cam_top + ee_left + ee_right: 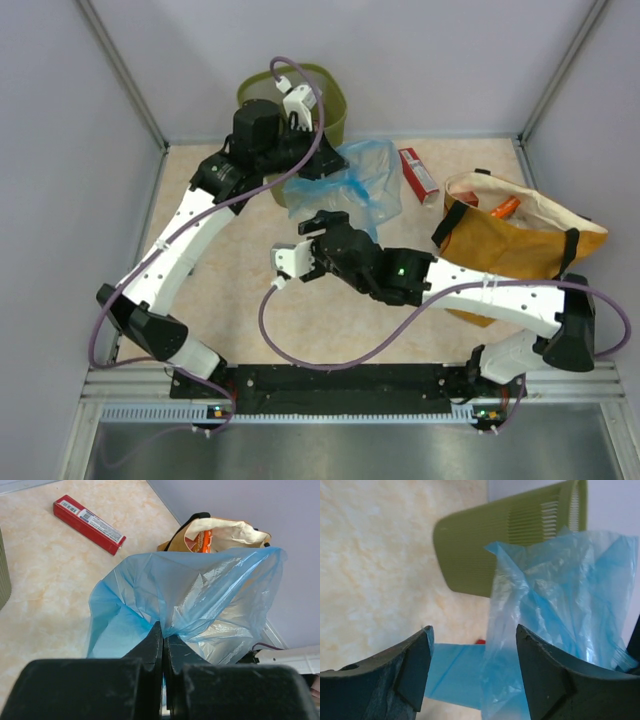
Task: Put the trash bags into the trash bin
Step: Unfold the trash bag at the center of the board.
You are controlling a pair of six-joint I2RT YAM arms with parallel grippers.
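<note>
A big crinkly light-blue trash bag [352, 182] hangs above the table just in front of the olive-green mesh trash bin [335, 105]. My left gripper [318, 168] is shut on a gathered fold of the bag at its left edge; in the left wrist view the jaws [163, 632] pinch the film and the bag [200, 595] billows beyond them. My right gripper [325, 222] is open just in front of the bag. In the right wrist view its fingers [472, 650] straddle the bag [560, 610] and a flat blue sheet [455, 672], with the bin [515, 540] behind.
A flat red box [418, 172] lies right of the bag and also shows in the left wrist view [89, 523]. A mustard-orange sack with black handles [510, 240] sits at the right, also seen in the left wrist view [220, 535]. Walls enclose the table.
</note>
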